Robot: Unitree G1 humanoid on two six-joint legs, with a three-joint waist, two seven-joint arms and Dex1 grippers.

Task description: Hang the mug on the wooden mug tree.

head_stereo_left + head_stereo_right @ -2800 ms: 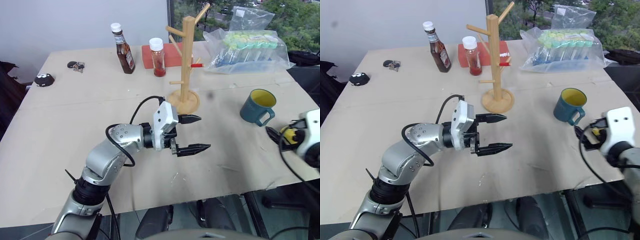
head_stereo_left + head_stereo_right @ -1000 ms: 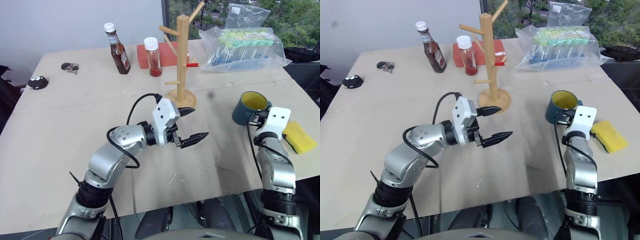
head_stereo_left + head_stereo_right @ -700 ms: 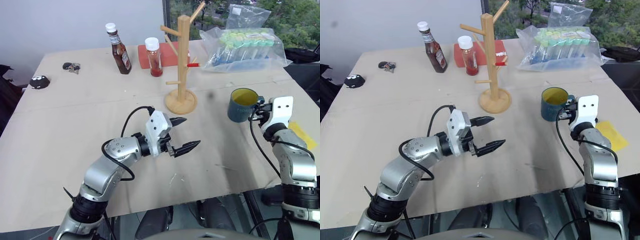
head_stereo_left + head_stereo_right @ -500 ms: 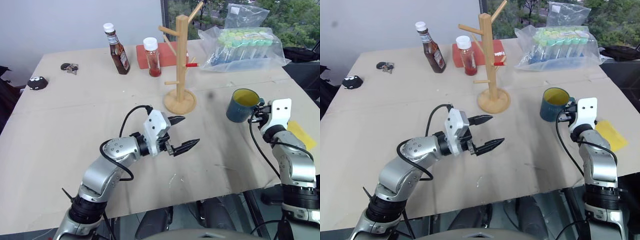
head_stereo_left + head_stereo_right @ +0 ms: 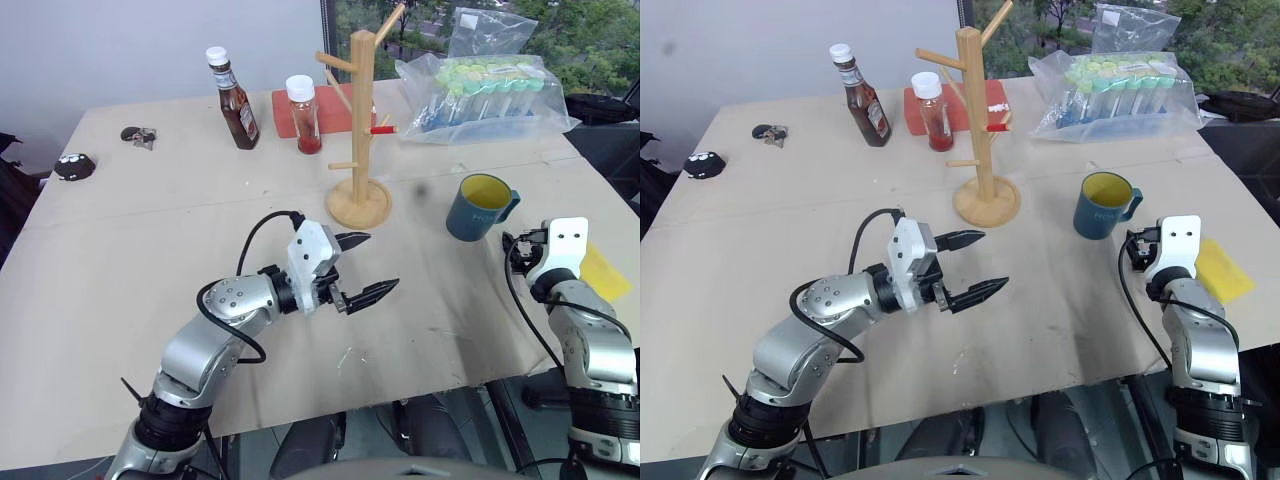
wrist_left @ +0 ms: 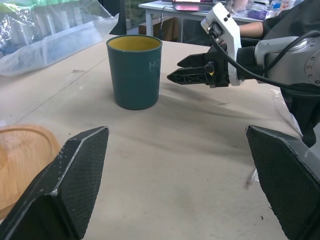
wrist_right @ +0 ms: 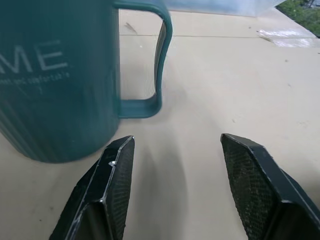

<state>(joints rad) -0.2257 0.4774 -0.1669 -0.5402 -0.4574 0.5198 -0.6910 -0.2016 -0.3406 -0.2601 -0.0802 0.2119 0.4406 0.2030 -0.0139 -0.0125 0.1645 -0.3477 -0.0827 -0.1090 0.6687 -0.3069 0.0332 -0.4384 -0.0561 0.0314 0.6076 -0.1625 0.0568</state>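
**Mug standing free on table; both grippers spread and empty**

The right gripper (image 7: 172, 185) has its two black fingers parted with a clear gap between them. It holds nothing. It points at the mug (image 5: 480, 207) from the near right side, close to the loop handle (image 7: 150, 60) but not touching it. In the left wrist view the right gripper's fingertips (image 6: 192, 75) sit just beside the mug with bare table between them.

The left gripper (image 5: 365, 268) hangs over the middle of the table (image 5: 150, 250), nearer than the base of the wooden mug tree (image 5: 362, 120). Its fingers are spread wide and hold nothing.

The mug stands upright on the table, to the right of the mug tree and apart from it. Its handle faces right. The yellow interior shows nothing inside. White lettering runs across its teal wall.

The mug tree stands upright on its round disc base; no peg carries anything.

A clear plastic bag (image 5: 490, 95) lies at the far right and holds rows of tubes with green caps. A brown sauce bottle (image 5: 232, 98) and a jar of red contents (image 5: 306, 115), both white-capped, stand at the far side, left of the mug tree. A yellow sponge (image 5: 605, 272) lies at the right table edge, just right of the right gripper's white housing.
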